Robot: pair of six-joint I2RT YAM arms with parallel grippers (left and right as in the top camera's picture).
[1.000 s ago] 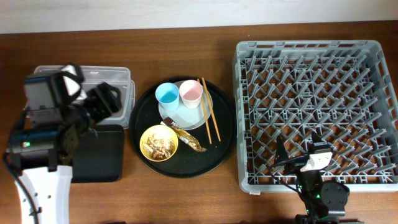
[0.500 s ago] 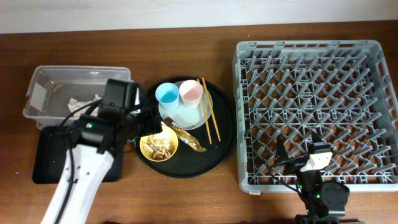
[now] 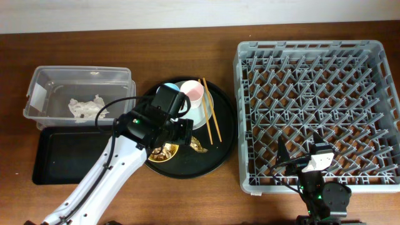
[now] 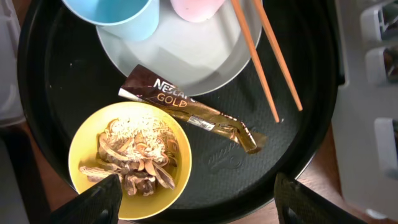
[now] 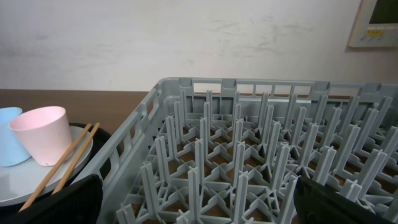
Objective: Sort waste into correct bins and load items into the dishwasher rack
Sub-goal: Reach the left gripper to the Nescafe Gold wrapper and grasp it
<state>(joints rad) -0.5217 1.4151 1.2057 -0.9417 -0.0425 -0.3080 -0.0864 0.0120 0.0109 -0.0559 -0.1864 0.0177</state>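
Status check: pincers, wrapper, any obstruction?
Left pincer open, empty, above wrapper. Right pincer open, empty, parked at rack. Wrapper flat on round tray, one end on plate rim. Chopsticks close by, not touching.

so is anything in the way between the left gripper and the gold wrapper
Nothing visible. The left gripper hangs open above the gold wrapper, which lies uncovered on the round black tray, one end over the plate's rim, beside the yellow bowl; the chopsticks lie apart from it.
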